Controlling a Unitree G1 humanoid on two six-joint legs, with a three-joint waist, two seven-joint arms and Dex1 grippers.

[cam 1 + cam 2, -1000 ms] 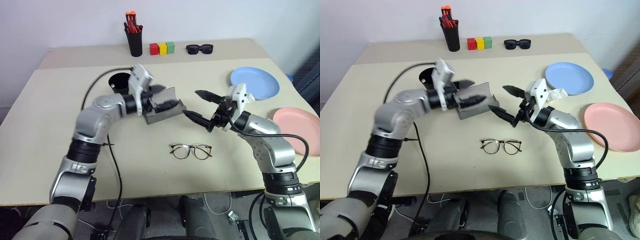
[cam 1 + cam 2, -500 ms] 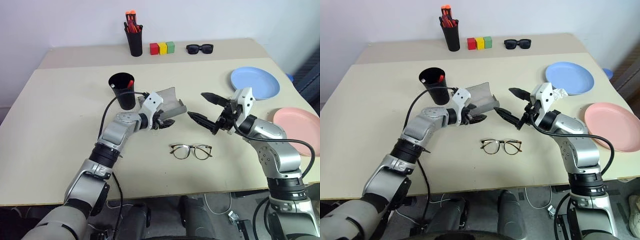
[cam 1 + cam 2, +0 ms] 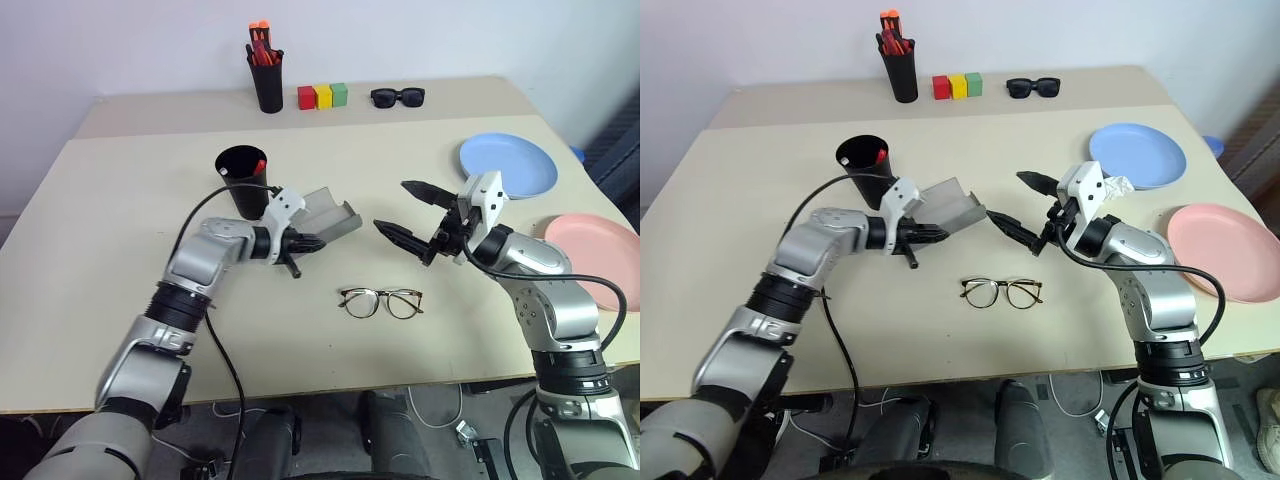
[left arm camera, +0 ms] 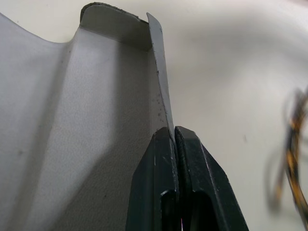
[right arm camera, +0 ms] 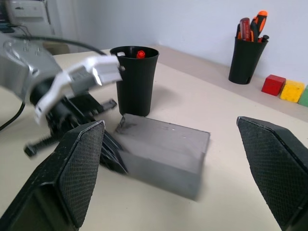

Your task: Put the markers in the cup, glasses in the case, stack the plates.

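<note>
Left tool (image 3: 300, 243) is pinching the near edge of the open grey case (image 3: 328, 212), fingers fully together on it. Case is sitting mid-tabletop (image 3: 120, 220), beside the cup (image 3: 243, 180), long axis running left-right. Right tool (image 3: 405, 215) is hovering with jaws spread wide, just right of the case. Glasses (image 3: 381, 301) are lying nearer, lenses upright.

Soft, even light fell on the beige table (image 3: 120, 200), bright and without glare. The wide black plastic cup (image 3: 243, 180) cast only a faint shadow at its base. In the left wrist view the thin dark-framed glasses (image 4: 291, 159) were badly out of focus. The left pincer (image 5: 72, 115) was motion-blurred in the right wrist view.
</note>
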